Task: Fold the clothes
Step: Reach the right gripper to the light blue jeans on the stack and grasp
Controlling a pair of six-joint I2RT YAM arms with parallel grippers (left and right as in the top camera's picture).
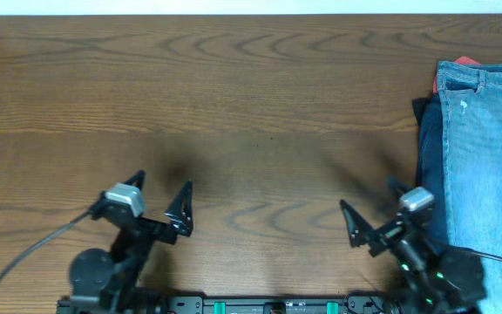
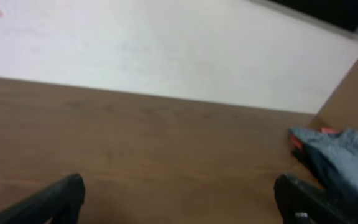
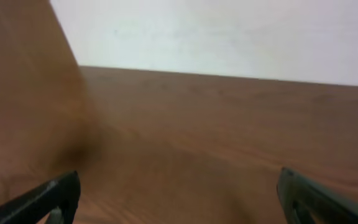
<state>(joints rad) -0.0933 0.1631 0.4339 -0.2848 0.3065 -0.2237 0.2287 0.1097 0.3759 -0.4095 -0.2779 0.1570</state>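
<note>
The light blue jeans [image 1: 488,148] lie at the table's right edge, on top of a stack of other clothes, waistband toward the back. They also show in the left wrist view [image 2: 347,158] at the far right. My left gripper [image 1: 159,196] is open and empty near the front left of the table, far from the jeans; its fingers show in the left wrist view [image 2: 179,196]. My right gripper [image 1: 375,209] is open and empty at the front right, just left of the clothes stack; it also shows in the right wrist view [image 3: 179,196] over bare wood.
A darker blue garment [image 1: 430,148] and a red one [image 1: 467,60] lie under the jeans. The wooden table [image 1: 234,105] stretches between the arms. A white wall runs behind the table's far edge.
</note>
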